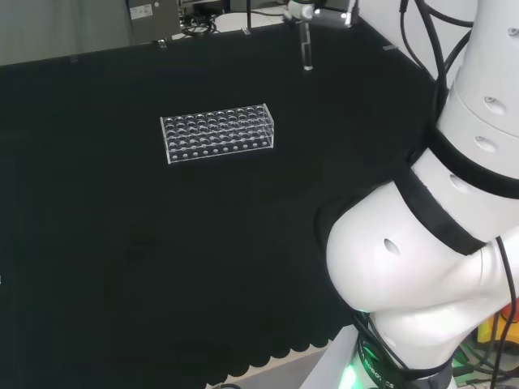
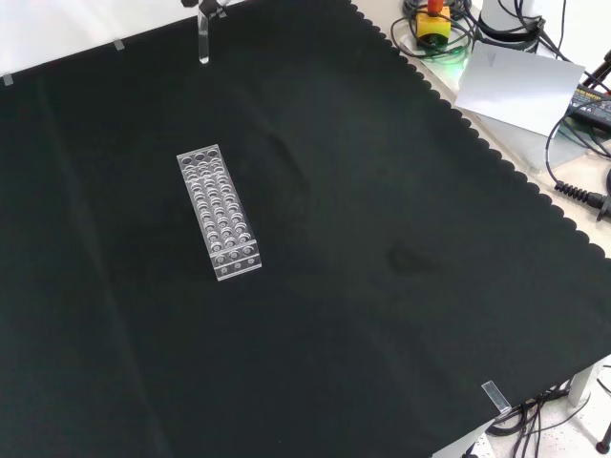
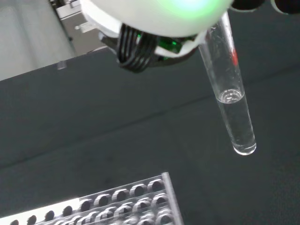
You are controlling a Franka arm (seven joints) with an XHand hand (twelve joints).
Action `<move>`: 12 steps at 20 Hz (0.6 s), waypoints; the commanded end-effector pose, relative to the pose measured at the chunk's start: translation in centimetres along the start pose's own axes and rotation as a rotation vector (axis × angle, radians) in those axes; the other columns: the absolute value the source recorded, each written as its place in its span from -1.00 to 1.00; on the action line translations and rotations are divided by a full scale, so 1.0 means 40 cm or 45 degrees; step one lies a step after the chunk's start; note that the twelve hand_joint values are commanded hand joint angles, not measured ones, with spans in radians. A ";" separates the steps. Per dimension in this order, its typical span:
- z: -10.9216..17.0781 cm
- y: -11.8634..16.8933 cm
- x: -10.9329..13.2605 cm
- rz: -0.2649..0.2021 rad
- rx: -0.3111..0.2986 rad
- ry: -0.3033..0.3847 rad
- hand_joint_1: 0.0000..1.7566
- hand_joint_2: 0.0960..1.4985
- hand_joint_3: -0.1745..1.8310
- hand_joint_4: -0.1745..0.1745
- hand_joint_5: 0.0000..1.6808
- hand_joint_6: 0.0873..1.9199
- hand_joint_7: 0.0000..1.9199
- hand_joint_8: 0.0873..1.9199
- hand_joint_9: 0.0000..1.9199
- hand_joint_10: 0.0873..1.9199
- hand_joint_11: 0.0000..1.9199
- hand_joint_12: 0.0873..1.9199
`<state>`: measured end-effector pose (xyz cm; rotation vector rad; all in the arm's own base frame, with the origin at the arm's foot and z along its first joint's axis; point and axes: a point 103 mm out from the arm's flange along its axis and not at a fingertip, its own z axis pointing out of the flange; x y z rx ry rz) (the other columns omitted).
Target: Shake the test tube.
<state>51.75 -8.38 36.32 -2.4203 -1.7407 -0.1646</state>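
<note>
Item: test tube (image 3: pixel 228 86). Clear glass or plastic, slim, round-bottomed, with a little clear liquid in the lower part; a small red mark shows on its upper wall. It hangs in the air, well above the black cloth (image 2: pixel 382 239), over the cloth's far edge in the head view, mouth end up and slightly tilted.

Holder: the hand (image 1: pixel 312 12). Its underside sits over the tube's upper end in the wrist view, and the tube hangs from there, but the fingers are hidden, so I cannot tell how far they are closed or how they grip.

Handling, as a judgement: light, stiff, smooth and likely slippery; breakable if dropped or knocked. Best taken near the top, clear of the liquid, leaving the lower end free to swing. With the mouth apparently open, shaking should be short and sideways so nothing spills.

Also present: a clear rack (image 1: pixel 217 132) of many holes, standing on the cloth well apart from the tube, apparently empty.
</note>
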 end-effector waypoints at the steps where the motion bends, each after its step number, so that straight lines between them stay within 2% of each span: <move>1: 0.036 -0.008 0.155 -0.132 0.035 0.059 0.40 -0.25 -0.21 -1.00 0.76 -0.83 0.91 -0.75 0.82 -0.86 0.32 -0.05; 8: 0.055 -0.026 0.355 -0.300 0.067 0.152 0.40 -0.25 -0.21 -1.00 0.76 -0.83 0.91 -0.75 0.82 -0.86 0.32 -0.05; 12: 0.058 -0.035 0.435 -0.390 0.087 0.187 0.40 -0.25 -0.21 -1.00 0.76 -0.83 0.91 -0.75 0.82 -0.86 0.32 -0.05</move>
